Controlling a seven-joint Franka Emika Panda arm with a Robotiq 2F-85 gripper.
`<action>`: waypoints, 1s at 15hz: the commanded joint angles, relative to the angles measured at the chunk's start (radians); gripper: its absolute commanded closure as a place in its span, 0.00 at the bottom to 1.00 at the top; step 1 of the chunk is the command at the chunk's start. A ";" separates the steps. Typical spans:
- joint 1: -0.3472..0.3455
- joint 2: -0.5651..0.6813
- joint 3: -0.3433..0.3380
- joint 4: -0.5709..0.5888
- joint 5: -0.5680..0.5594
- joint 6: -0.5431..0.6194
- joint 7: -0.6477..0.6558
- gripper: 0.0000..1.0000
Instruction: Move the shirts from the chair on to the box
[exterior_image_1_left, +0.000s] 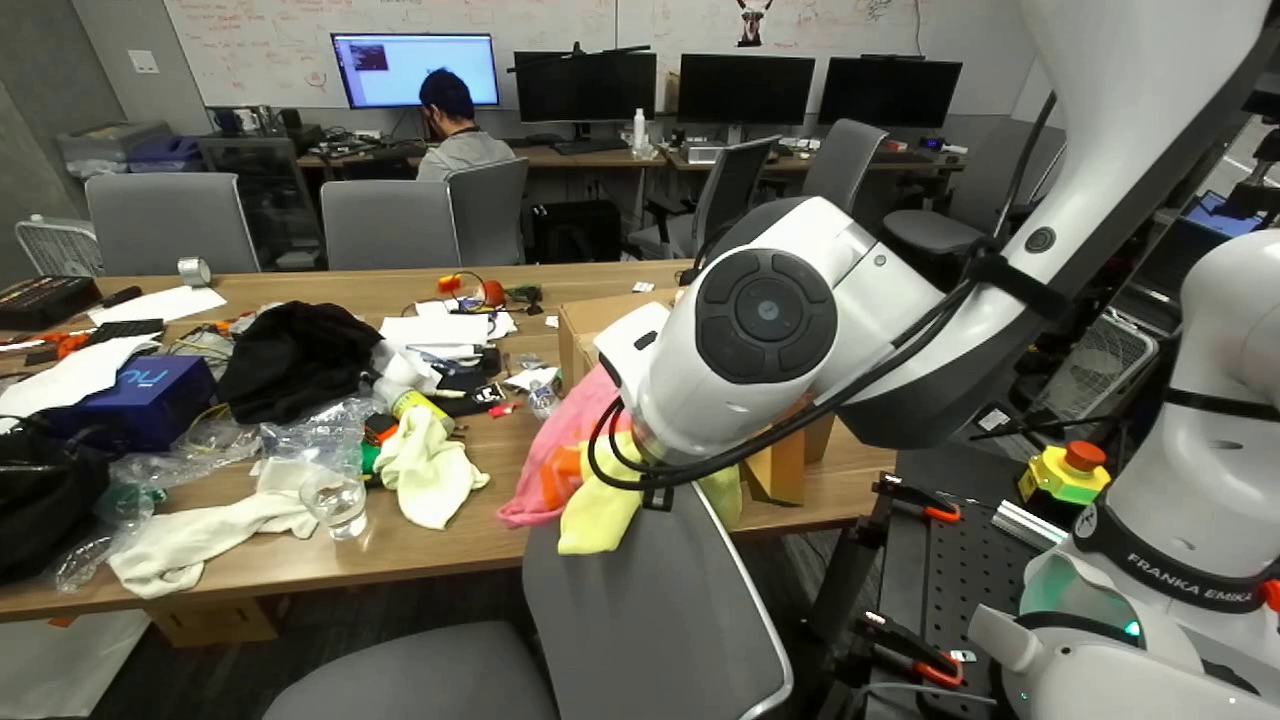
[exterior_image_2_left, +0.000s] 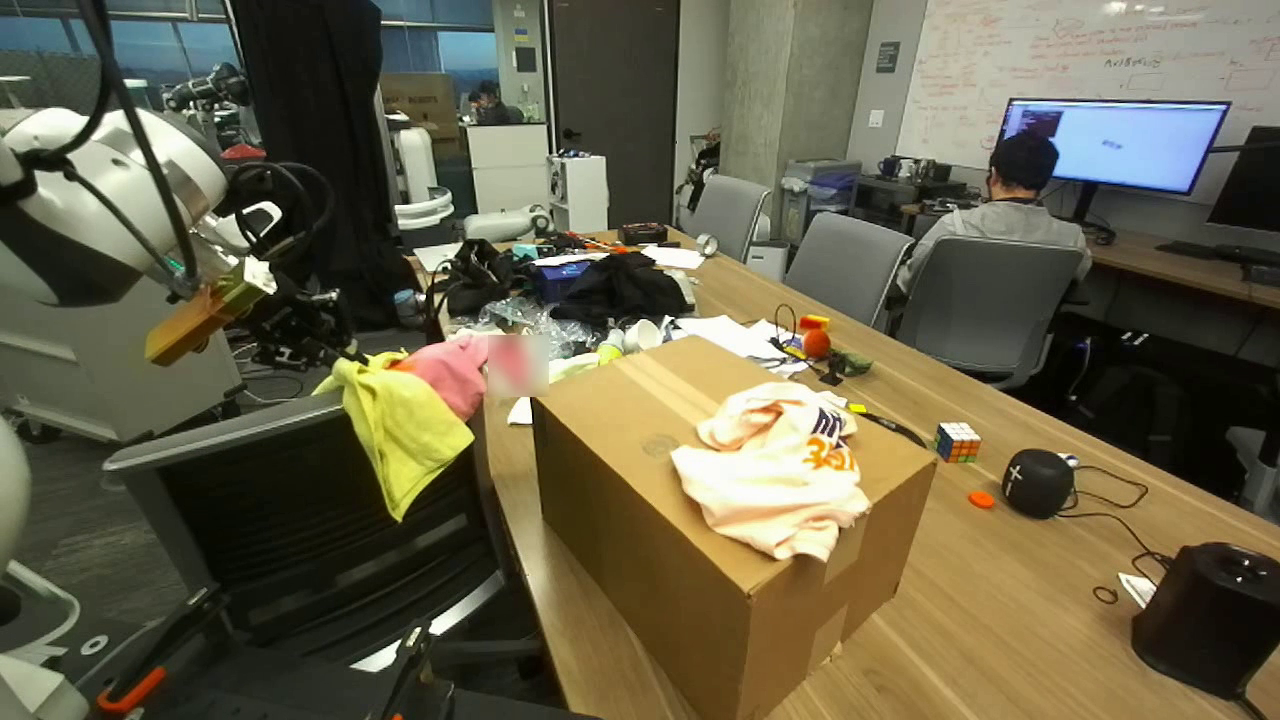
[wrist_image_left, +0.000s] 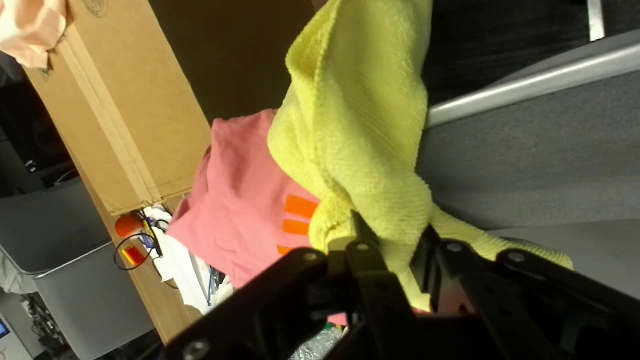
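Observation:
A yellow cloth shirt (wrist_image_left: 360, 135) and a pink shirt with orange marks (wrist_image_left: 240, 195) lie over the top of the grey chair's backrest (exterior_image_1_left: 640, 610). The yellow one (exterior_image_2_left: 400, 430) hangs down the chair back in an exterior view. My gripper (wrist_image_left: 393, 225) is at the chair top, its fingers partly closed with a bunched fold of the yellow shirt between them. The gripper also shows in an exterior view (exterior_image_2_left: 345, 348), pointing down at the cloth. It is hidden behind the arm in an exterior view. A peach shirt (exterior_image_2_left: 780, 470) lies crumpled on the cardboard box (exterior_image_2_left: 620, 440).
The box stands on the wooden table (exterior_image_2_left: 1000, 600) beside the chair. A Rubik's cube (exterior_image_2_left: 957, 441) and black speakers (exterior_image_2_left: 1038, 483) stand past it. Papers, a black cloth (exterior_image_1_left: 300, 360), pale cloths (exterior_image_1_left: 425, 465) and a clear cup (exterior_image_1_left: 335, 505) lie at the other end.

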 joint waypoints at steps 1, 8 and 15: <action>0.030 -0.014 -0.015 0.019 -0.004 -0.018 0.011 1.00; 0.044 -0.172 -0.003 0.026 0.092 0.018 -0.014 0.97; 0.031 -0.337 -0.002 0.060 0.174 0.006 -0.029 0.97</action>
